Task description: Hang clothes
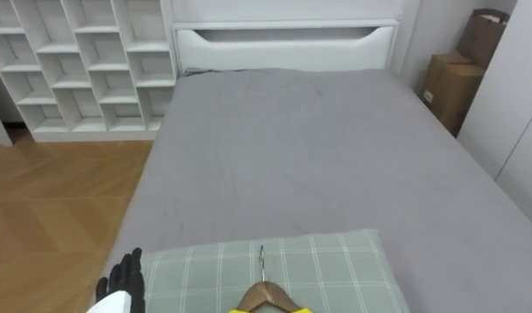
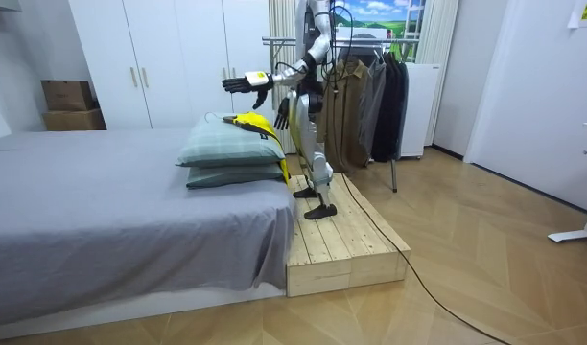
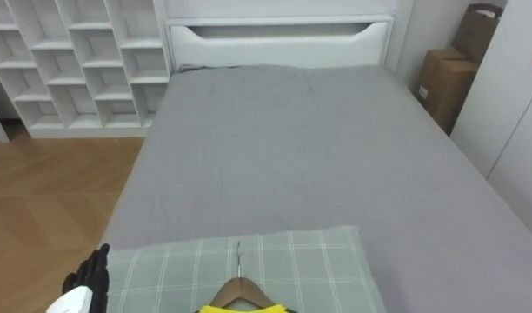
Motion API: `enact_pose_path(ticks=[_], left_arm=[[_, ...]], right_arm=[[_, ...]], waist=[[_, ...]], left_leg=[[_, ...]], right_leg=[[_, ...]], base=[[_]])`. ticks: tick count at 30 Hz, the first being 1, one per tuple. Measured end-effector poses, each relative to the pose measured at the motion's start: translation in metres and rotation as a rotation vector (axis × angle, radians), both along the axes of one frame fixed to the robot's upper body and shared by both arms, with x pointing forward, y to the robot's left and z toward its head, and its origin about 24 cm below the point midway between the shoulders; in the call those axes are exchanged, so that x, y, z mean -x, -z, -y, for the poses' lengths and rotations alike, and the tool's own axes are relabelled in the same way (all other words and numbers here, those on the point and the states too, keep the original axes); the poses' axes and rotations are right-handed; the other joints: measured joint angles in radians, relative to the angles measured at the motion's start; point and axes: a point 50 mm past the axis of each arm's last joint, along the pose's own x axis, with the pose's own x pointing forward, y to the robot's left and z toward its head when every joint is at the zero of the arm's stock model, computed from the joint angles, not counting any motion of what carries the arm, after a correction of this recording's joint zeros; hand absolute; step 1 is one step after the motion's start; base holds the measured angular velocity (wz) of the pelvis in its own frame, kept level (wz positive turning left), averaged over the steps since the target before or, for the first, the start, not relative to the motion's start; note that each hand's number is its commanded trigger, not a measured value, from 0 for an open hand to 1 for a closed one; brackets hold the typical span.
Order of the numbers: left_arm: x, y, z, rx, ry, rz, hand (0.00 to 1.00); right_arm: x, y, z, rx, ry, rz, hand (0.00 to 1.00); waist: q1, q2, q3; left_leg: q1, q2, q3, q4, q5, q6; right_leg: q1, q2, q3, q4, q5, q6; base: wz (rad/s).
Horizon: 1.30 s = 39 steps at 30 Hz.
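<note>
A yellow garment (image 2: 256, 123) on a wooden hanger (image 1: 264, 292) lies on top of two stacked pillows, the upper one green plaid (image 1: 327, 269), at the near end of the grey bed (image 1: 309, 156). The hanger's metal hook points up the bed. My left hand (image 1: 123, 280) is held out open beside the pillow's left edge, fingers straight, apart from the hanger. In the room view that left hand (image 2: 238, 82) hovers above the pillows, while my right hand (image 2: 281, 117) hangs by my hip with relaxed fingers, holding nothing. I stand on a wooden platform (image 2: 337, 244) at the bed's end.
A clothes rack (image 2: 365, 86) with several dark and brown garments stands right behind me. White cubby shelves (image 1: 83, 65) and wood floor lie to the bed's left. Cardboard boxes (image 1: 453, 87) and a white wardrobe stand to its right.
</note>
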Motion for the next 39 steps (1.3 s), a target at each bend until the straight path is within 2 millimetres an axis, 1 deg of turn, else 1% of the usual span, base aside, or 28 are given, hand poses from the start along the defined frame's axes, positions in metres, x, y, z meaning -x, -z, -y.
enact_pose_path(ticks=[7, 14, 27, 30, 32, 39], left_arm=[[0.012, 0.009, 0.000, -0.019, 0.033, -0.081, 0.00], [0.024, 0.019, -0.003, -0.014, 0.034, -0.165, 0.00], [0.029, 0.024, -0.004, -0.016, 0.028, -0.195, 0.00], [0.030, 0.028, -0.006, -0.021, 0.025, -0.218, 0.00], [0.034, 0.031, -0.007, -0.023, 0.021, -0.241, 0.00], [0.032, 0.034, -0.007, -0.024, 0.018, -0.266, 0.00]], right_arm=[[0.000, 0.000, 0.001, 0.005, -0.012, 0.001, 0.00], [0.000, 0.000, 0.002, 0.007, -0.012, 0.003, 0.00], [0.001, -0.001, 0.005, 0.030, 0.004, 0.003, 0.00], [0.001, -0.001, 0.006, 0.030, 0.010, 0.004, 0.00], [0.000, -0.001, 0.006, 0.031, 0.011, 0.005, 0.00], [0.001, -0.001, 0.007, 0.032, 0.018, 0.005, 0.00]], waist=[[0.002, 0.000, -0.0009], [0.000, -0.006, 0.0014], [-0.005, -0.009, 0.0034], [-0.013, -0.011, 0.0041], [-0.026, -0.011, 0.0038], [-0.034, -0.016, 0.0039]], left_leg=[[-0.001, 0.000, 0.002, 0.000, 0.000, 0.000], [-0.002, 0.000, 0.001, 0.000, 0.000, 0.000], [0.007, 0.000, 0.004, 0.001, 0.000, 0.000], [0.006, 0.000, 0.008, 0.001, 0.000, 0.000], [0.006, 0.000, 0.009, 0.000, 0.000, 0.000], [0.008, 0.000, 0.013, 0.000, 0.000, 0.000]], right_leg=[[-0.001, 0.000, 0.001, -0.001, 0.000, 0.000], [0.000, 0.000, 0.001, -0.002, 0.000, 0.000], [0.008, -0.001, 0.001, -0.002, 0.000, 0.000], [0.007, -0.001, 0.002, -0.002, 0.000, 0.000], [0.007, 0.000, 0.002, -0.002, 0.000, 0.000], [0.008, 0.000, 0.008, -0.001, 0.000, 0.000]], base=[[0.00], [0.00], [0.00], [0.00], [0.00], [0.00]])
